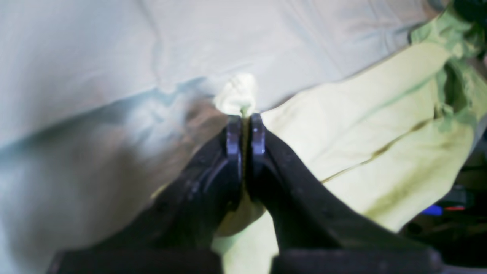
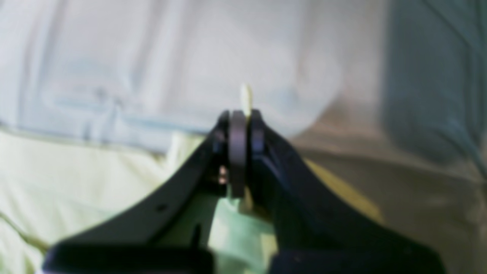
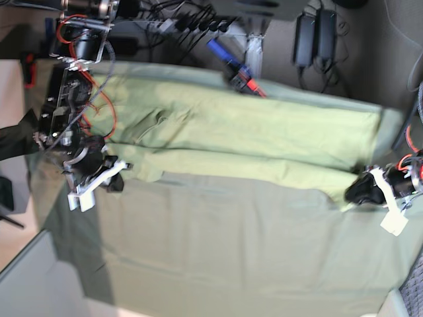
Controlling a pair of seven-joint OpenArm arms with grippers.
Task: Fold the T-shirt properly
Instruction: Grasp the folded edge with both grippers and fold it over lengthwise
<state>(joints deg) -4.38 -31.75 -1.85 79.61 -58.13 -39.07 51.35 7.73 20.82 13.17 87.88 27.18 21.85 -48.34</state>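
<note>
Grey-green table cloth [image 3: 218, 244] being overlaid by T-shirt [image 3: 264, 132] toward twelve o'clock; T-shirt edges being pinched by left gripper [image 1: 245, 127], right gripper [image 2: 243, 125], both clamped

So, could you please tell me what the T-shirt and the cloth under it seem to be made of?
T-shirt: soft matte fabric, likely cotton knit; it creases and bunches between the closed left gripper.
Table cloth: duller grey-green woven-looking cloth, matte, with shallow wrinkles.

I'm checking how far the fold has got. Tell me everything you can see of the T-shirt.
The T-shirt is pale yellow-green, soft, creased fabric, spread in a long band across the far part of the grey-green table cloth, with its near edge doubled over. The left gripper and the right gripper are each shut on a pinch of its edge, at opposite ends.
</note>
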